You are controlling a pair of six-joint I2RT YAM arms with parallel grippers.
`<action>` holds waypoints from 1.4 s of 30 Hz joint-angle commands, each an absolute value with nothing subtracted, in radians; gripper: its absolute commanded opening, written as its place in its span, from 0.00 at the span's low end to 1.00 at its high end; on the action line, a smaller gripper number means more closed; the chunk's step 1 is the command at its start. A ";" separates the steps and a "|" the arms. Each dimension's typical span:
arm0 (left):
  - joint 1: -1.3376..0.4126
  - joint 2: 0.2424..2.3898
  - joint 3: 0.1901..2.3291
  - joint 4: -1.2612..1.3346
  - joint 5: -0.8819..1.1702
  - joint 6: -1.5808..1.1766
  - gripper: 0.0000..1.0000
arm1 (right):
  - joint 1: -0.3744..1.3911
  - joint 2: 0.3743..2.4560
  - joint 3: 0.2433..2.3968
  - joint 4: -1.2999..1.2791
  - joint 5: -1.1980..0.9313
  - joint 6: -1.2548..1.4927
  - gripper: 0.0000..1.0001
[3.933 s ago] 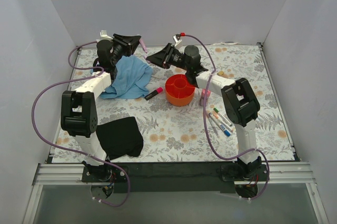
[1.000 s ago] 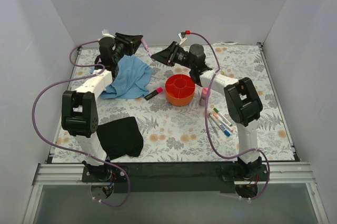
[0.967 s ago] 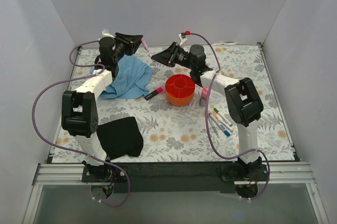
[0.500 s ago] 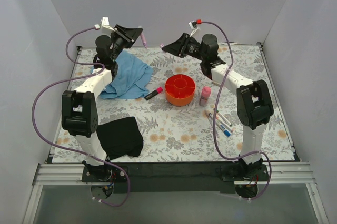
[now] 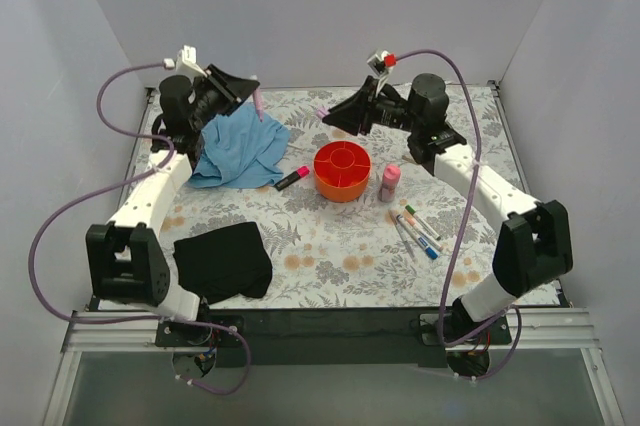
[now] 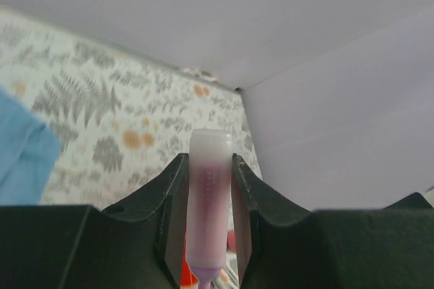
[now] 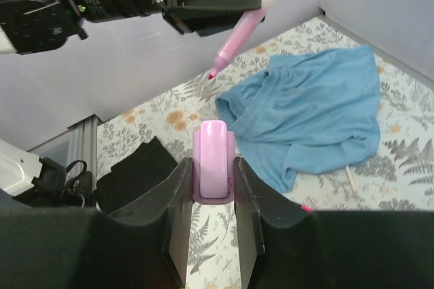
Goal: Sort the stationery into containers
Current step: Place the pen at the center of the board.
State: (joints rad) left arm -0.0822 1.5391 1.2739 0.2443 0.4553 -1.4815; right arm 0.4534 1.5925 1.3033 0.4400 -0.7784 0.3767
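Left claw (image 5: 249,85) was up in the air pinching the pink stick (image 6: 207,201), tip slanting down; right claw (image 5: 331,114), also raised, pinched the pink stick's cap. Bowl (image 5: 341,191) sat below and between them, nearer my right claw, so I'd lower that first

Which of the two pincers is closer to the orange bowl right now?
Right. The right pincer, gripping a pink marker cap, hangs just behind the orange bowl. The left pincer, gripping a pink stick, is farther away, up by the blue cloth.
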 commanded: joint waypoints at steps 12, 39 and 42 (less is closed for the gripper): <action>-0.265 1.285 0.796 -0.259 0.189 -1.854 0.00 | 0.724 1.261 0.835 0.109 -0.417 0.373 0.01; -0.325 1.373 1.066 -0.242 0.562 -0.997 0.70 | 0.701 1.121 0.804 0.002 -0.392 0.083 0.01; -0.292 1.341 1.187 -0.486 0.689 -0.231 0.61 | 0.701 1.088 0.813 -0.057 -0.399 -0.033 0.01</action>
State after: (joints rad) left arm -0.3420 1.4525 1.0405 -0.2459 0.4385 -1.2003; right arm 0.7063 1.1469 0.7563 0.0120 -0.3740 0.1516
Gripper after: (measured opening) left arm 0.654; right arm 0.345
